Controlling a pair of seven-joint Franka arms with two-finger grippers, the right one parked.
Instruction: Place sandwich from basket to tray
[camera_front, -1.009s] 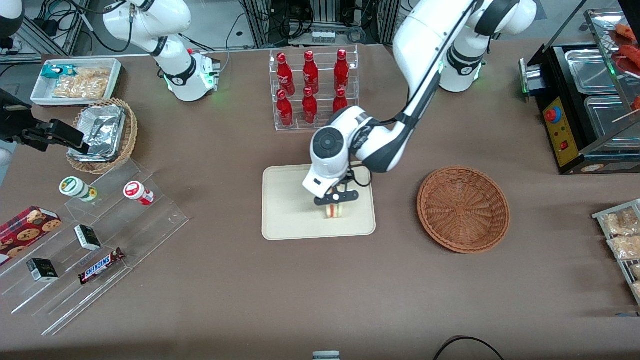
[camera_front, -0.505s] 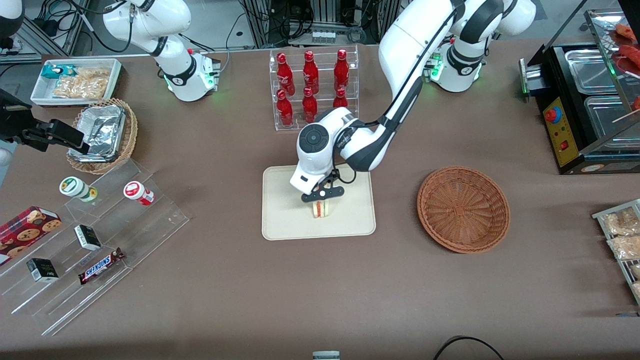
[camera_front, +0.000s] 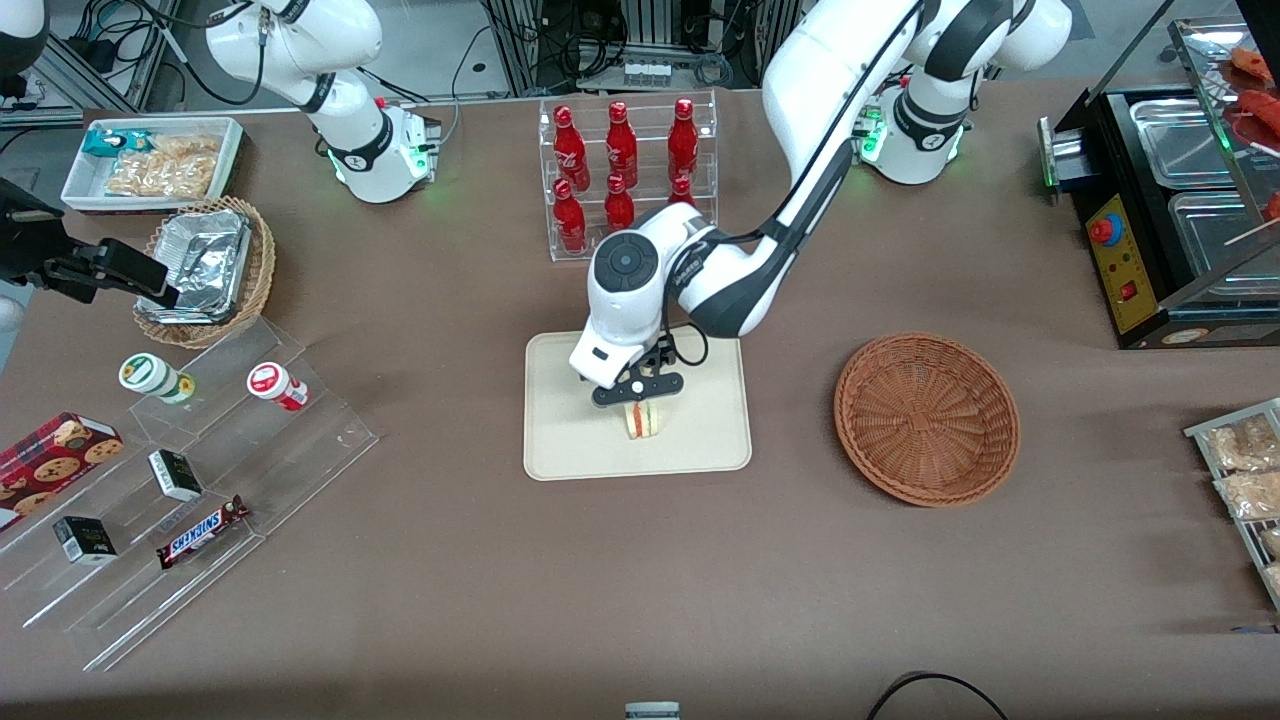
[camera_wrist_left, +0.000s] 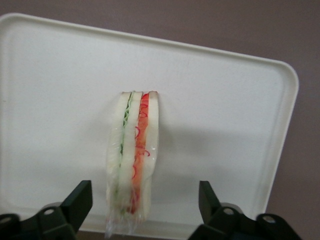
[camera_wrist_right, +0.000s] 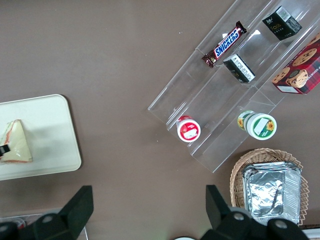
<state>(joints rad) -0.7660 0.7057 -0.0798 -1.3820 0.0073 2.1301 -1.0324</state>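
Pincer (camera_front: 640, 392) spread wide above sandwich (camera_front: 643, 420) standing on tray (camera_front: 560, 440).

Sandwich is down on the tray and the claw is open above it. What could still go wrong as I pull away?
1. The sandwich stands on its narrow edge on the tray; a nudge may tip it over.
2. The open claw is above it, fingers apart from the bread on both sides. Any sideways drift while lifting could catch the wrapper and drag it.
3. The bottle rack is close to the arm's elbow; retreat with care.
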